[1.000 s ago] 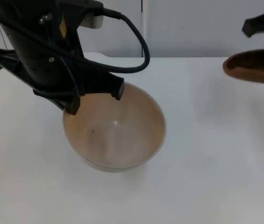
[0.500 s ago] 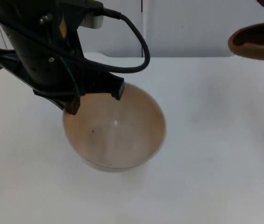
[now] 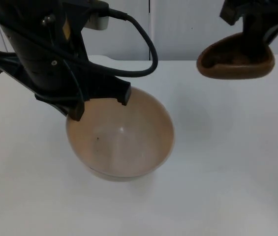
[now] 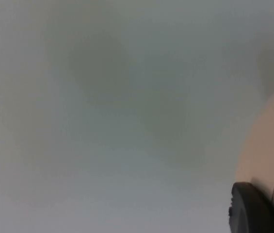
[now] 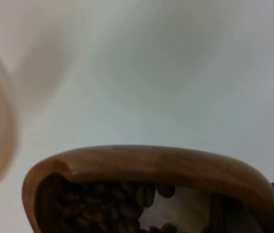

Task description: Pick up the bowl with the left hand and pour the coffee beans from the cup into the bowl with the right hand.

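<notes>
Tabletop [image 3: 227, 162]: white, matte, with soft shadows. Partition wall [image 3: 188, 29]: pale grey, standing along the far edge, one dark vertical seam.

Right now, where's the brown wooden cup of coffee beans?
In the top view the brown wooden cup hangs in the right end effector above the white table's far right side, apart from the beige bowl.

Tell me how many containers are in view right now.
2. The beige bowl is held at its rim by the left gripper. The brown wooden cup of coffee beans hangs in the right gripper, off to the bowl's right.
</notes>
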Controlling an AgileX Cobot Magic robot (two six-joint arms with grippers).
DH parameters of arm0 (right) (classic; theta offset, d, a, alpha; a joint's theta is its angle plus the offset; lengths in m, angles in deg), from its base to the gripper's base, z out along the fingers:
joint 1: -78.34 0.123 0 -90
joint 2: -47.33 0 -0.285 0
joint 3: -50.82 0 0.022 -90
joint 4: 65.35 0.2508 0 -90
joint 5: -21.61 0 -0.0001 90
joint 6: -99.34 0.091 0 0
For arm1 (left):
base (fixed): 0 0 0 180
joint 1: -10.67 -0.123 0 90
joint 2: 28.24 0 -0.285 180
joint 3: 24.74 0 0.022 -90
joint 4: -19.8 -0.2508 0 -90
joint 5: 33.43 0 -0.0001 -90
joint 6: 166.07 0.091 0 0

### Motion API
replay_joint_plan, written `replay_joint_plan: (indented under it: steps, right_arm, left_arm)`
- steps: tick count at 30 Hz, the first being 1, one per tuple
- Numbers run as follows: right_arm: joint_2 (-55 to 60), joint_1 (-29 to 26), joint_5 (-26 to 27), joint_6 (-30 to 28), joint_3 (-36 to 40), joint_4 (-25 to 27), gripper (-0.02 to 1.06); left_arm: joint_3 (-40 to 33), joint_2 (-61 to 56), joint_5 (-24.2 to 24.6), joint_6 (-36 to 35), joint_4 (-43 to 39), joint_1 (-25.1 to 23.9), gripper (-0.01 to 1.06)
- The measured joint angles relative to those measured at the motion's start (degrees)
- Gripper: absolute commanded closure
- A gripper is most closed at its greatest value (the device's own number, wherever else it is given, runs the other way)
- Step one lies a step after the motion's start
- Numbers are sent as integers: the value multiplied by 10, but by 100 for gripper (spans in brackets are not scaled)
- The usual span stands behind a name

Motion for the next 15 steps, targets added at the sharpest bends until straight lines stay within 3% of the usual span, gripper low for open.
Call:
replay_joint_plan:
  steps: [5,12,15]
  right_arm:
    - [0,44,0,9,0,-1,105]
    - [0,53,0,21,0,-1,105]
    - [0,53,-1,25,0,-5,105]
  left_arm:
    - [0,0,0,0,0,0,105]
    - [0,0,0,-1,0,0,105]
    - [0,0,-1,-42,4,0,105]
